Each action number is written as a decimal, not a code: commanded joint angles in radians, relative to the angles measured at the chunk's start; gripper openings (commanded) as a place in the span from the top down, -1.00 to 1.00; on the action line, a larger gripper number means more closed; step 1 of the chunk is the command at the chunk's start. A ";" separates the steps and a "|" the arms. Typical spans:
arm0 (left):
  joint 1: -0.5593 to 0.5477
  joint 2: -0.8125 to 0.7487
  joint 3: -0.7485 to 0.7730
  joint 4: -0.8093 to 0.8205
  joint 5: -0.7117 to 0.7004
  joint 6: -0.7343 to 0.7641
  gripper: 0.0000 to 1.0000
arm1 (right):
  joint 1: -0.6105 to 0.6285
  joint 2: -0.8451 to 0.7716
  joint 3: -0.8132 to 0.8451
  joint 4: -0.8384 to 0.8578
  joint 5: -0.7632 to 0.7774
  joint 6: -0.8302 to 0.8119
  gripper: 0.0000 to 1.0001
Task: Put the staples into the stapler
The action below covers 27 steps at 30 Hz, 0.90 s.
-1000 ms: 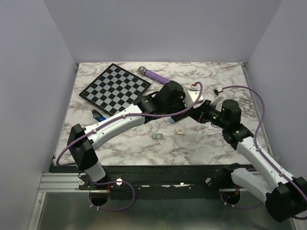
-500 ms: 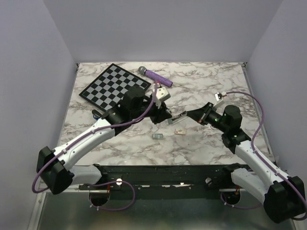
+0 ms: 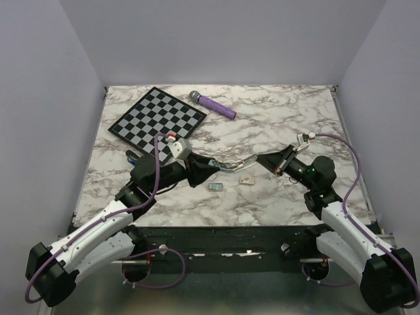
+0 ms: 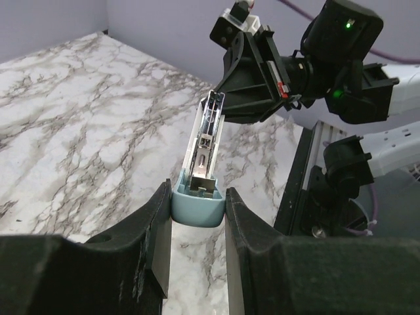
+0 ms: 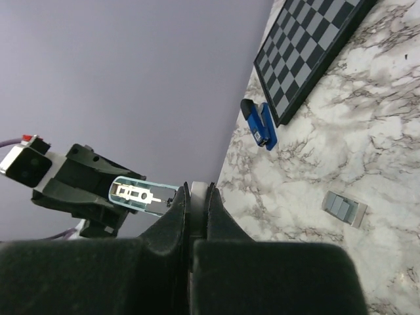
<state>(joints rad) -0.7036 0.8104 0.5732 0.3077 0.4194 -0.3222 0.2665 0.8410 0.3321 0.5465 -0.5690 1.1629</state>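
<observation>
A pale light-blue bar (image 4: pixel 203 151) with a metal channel inside hangs above the table between both grippers. My left gripper (image 4: pixel 198 210) is shut on its rounded blue end. My right gripper (image 5: pixel 198 197) is shut on a thin white piece at the bar's (image 5: pixel 141 193) other end. From above, the bar (image 3: pixel 233 164) spans from the left gripper (image 3: pixel 211 165) to the right gripper (image 3: pixel 262 159). The dark blue stapler (image 3: pixel 133 157) (image 5: pixel 259 125) lies untouched by the chessboard's near corner. A small grey strip of staples (image 3: pixel 216 187) (image 5: pixel 344 209) lies on the marble below the bar.
A chessboard (image 3: pixel 157 120) lies at the back left. A purple microphone (image 3: pixel 212 104) lies behind it toward the centre. A small white box (image 3: pixel 247 179) sits right of the staples. Grey walls close in the table on three sides.
The left arm has drawn back to the left and toward its base. The bar now stretches level between the two grippers. The right gripper has stayed in nearly the same place.
</observation>
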 commanded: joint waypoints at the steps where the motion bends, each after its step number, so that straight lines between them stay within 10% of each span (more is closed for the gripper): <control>1: 0.050 -0.060 -0.123 0.181 -0.202 -0.169 1.00 | -0.023 -0.043 -0.036 0.236 0.035 0.069 0.99; 8: 0.050 -0.083 -0.194 0.326 -0.225 -0.241 1.00 | -0.023 -0.039 -0.090 0.348 0.057 0.121 0.99; 20: 0.050 0.039 0.007 0.148 -0.154 -0.112 1.00 | -0.023 0.033 0.117 -0.102 -0.035 -0.198 0.95; 27: 0.050 0.124 0.112 0.048 -0.123 -0.055 1.00 | -0.023 0.050 0.182 -0.261 -0.032 -0.327 0.45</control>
<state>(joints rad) -0.6827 0.9142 0.6209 0.4156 0.3824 -0.3889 0.2493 0.8963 0.4675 0.3672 -0.5922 1.0172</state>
